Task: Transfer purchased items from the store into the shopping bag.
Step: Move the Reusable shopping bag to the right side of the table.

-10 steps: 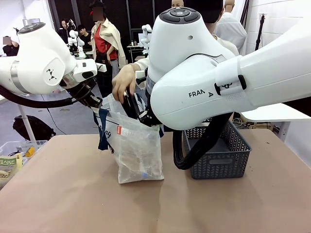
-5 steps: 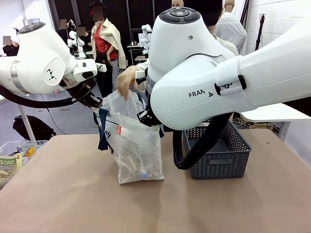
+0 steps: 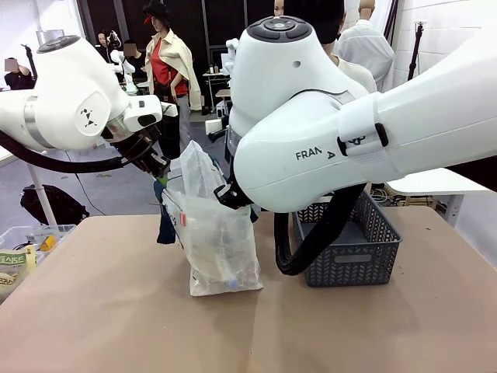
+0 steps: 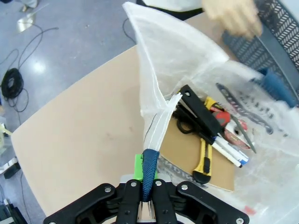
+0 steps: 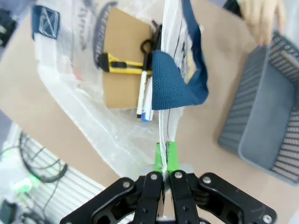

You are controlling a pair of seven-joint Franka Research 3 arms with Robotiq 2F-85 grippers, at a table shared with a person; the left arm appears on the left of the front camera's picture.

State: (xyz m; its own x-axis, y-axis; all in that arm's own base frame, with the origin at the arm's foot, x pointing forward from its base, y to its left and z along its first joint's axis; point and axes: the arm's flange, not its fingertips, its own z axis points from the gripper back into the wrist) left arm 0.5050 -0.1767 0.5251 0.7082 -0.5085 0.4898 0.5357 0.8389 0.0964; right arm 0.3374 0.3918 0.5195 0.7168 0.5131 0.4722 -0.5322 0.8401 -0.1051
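Observation:
The shopping bag (image 3: 217, 237) stands on the table, translucent white, held up at both sides of its mouth. My left gripper (image 3: 158, 172) (image 4: 147, 183) is shut on the bag's navy strap (image 4: 149, 163). My right gripper (image 3: 227, 194) (image 5: 163, 161) is shut on the opposite rim of the bag, by the other blue handle (image 5: 176, 79). Inside lie purchased items: a brown card (image 5: 122, 70), a yellow utility knife (image 4: 203, 161), a black tool (image 4: 200, 112) and pens. The store, a dark grey basket (image 3: 353, 249) (image 5: 266, 112), stands right of the bag. A person's hand (image 4: 233, 18) hovers near the basket.
My large right arm (image 3: 326, 132) blocks much of the front view's middle. A clear bin (image 3: 19, 249) with small goods sits at the table's left edge. Bare brown tabletop (image 3: 248, 334) stretches in front of the bag and basket.
The person's hand has pulled back out of the bag's mouth. Both grippers have shifted slightly and the bag's top now stands taller and narrower.

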